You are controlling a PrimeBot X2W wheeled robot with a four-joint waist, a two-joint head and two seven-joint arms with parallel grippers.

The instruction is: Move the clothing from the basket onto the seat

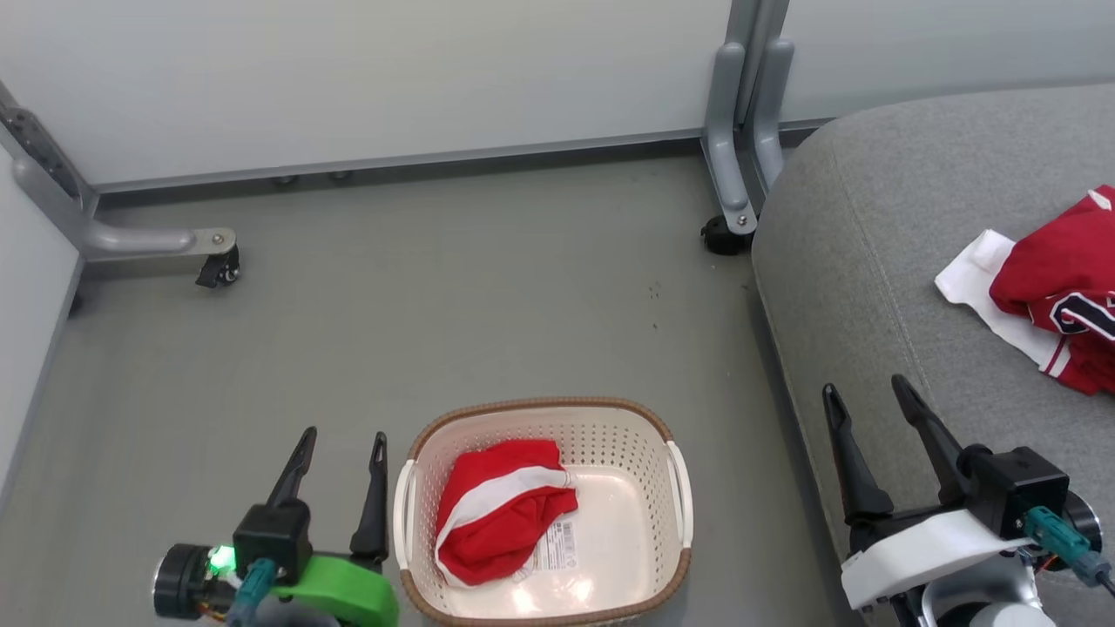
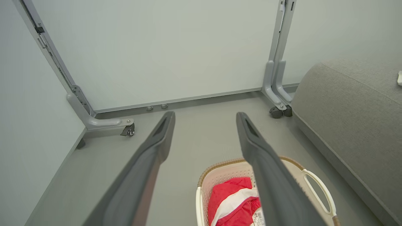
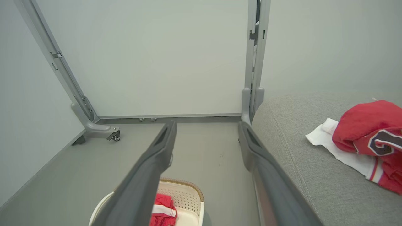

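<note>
The big grey seat (image 1: pixel 880 261) was on the robot's right. A red garment with dark lettering (image 1: pixel 1054 279) already lay on it, with a white piece (image 1: pixel 971 283) sticking out from under it. The basket (image 1: pixel 540 407) stood on the grey floor (image 1: pixel 435 305) near the seat's front edge. One more red garment with a white band (image 1: pixel 496 522) lay bunched in the basket's left half. So the job looked part done, and the step in hand was most likely to fetch that last piece. The left gripper (image 1: pixel 342 435) hung just outside the basket's left wall, its two fingers spread wide with nothing between them. The right gripper (image 1: pixel 864 387) hung by the seat's front edge, spread wide and empty too. The left one was nearest, so it would do best to go over the rim, come down on the high fold and pinch deep to take a good bunch. It should keep off the wall with the holes and lift until the cloth hung free. Then it should carry the cloth across to a bare bit of the seat. The garment on the seat was cut off at the picture's right edge, so its full shape could not be told. It was not clear whether the white piece was part of it. Anything under the bunched garment was hidden. The print on the small label sticker (image 1: pixel 557 547) was too small to read.
</note>
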